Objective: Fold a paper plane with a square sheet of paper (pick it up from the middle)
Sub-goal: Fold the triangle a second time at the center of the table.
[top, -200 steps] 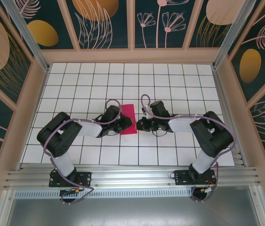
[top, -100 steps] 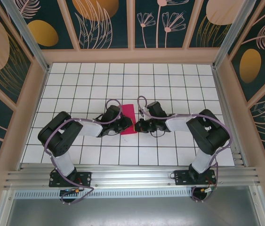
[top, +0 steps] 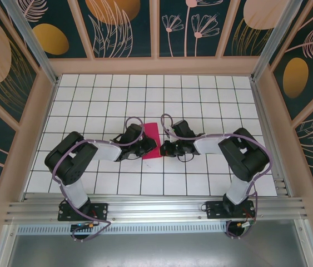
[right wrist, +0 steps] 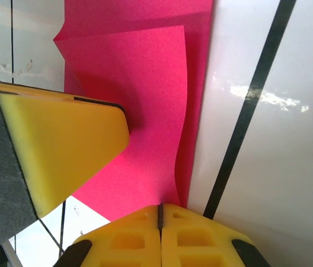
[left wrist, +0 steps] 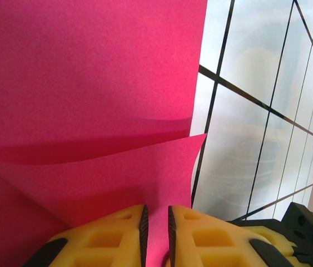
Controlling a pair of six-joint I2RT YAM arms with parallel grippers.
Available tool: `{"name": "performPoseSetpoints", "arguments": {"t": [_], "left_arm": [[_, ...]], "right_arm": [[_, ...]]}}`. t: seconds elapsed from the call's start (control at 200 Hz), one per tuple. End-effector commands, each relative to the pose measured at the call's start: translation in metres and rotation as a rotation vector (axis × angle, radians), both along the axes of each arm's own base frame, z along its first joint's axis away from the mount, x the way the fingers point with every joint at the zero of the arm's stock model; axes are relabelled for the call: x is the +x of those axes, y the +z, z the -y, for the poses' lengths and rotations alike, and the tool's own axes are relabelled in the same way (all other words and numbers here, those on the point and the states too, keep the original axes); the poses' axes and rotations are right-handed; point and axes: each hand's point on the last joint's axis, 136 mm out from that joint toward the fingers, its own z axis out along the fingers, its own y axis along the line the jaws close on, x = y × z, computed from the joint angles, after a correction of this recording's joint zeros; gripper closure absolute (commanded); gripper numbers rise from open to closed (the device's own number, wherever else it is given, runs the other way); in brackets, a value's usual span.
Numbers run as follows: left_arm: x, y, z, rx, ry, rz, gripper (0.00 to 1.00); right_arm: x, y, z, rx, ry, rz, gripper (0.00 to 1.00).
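Observation:
The square sheet of paper [top: 153,133] lies on the white grid table as a folded magenta strip, its top layer bowed up [left wrist: 89,83] [right wrist: 145,83]. My left gripper [top: 144,147] rests on the strip's near left part. Its yellow fingers stand a narrow gap apart [left wrist: 156,214], with pink paper showing in the gap. My right gripper [top: 162,148] is shut, and its tips [right wrist: 159,208] touch the near right edge of the lifted flap, nothing seen between them. One left finger [right wrist: 61,144] presses on the paper in the right wrist view. The paper plane is out of view.
The tiled table [top: 200,94] stretches free behind and to both sides of the arms. Patterned walls [top: 156,28] enclose it on three sides, and an aluminium rail [top: 156,208] runs along the near edge. The right arm's black body [left wrist: 312,222] sits close beside the left fingers.
The right arm has moved slightly down, bringing its shut gripper up against the paper's right edge. The left arm and the paper have stayed put.

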Motion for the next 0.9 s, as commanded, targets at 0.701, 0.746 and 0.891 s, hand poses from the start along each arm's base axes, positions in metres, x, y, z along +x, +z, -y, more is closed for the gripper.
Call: {"name": "performPoseSetpoints", "arguments": {"t": [0.701, 0.746, 0.891], "left_arm": [[0.001, -0.006, -0.001, 0.031, 0.005, -0.011, 0.80], [0.001, -0.006, -0.002, 0.031, 0.005, -0.010, 0.80], [0.002, -0.004, -0.002, 0.039, 0.005, -0.001, 0.80]], "right_arm": [[-0.005, -0.014, 0.003, -0.079, 0.009, -0.029, 0.94], [-0.006, -0.017, 0.005, -0.090, 0.008, -0.035, 0.94], [-0.011, -0.026, 0.014, -0.127, -0.001, -0.061, 0.94]]}}
